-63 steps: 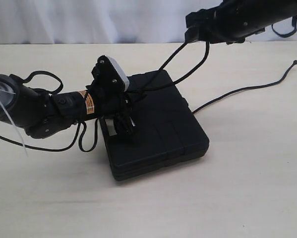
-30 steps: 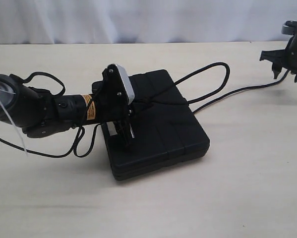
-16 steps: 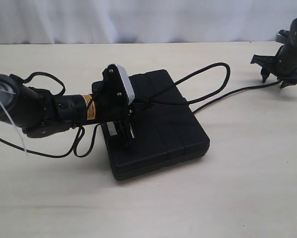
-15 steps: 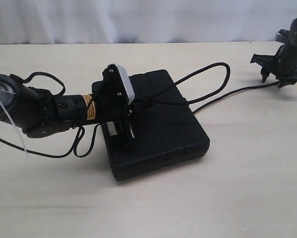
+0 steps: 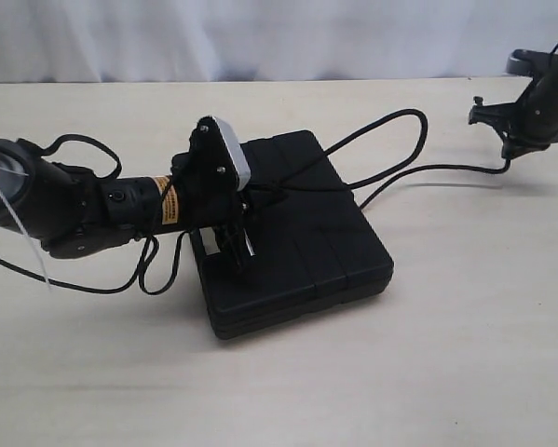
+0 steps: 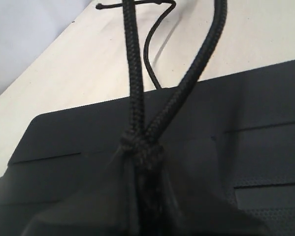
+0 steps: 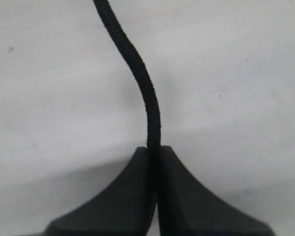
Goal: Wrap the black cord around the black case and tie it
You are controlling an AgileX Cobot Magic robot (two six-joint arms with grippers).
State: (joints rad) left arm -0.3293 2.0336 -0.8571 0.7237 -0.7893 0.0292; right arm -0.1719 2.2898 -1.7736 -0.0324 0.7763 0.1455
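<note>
My left pincer [image 6: 141, 164] clamps the cord [image 6: 132, 73] where it crosses on the case [image 6: 265, 123], my right pincer [image 7: 154, 150] grips a strand at upper right, so I judge it wrapped but the knot not yet tight.

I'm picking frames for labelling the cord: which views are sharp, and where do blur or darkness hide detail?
Exterior view: soft even light, faint shadows, black case ridges barely readable. Left wrist view: black cord braid crisp, left gripper a dark blur. Right wrist view: braid clear, right gripper soft-edged.
</note>
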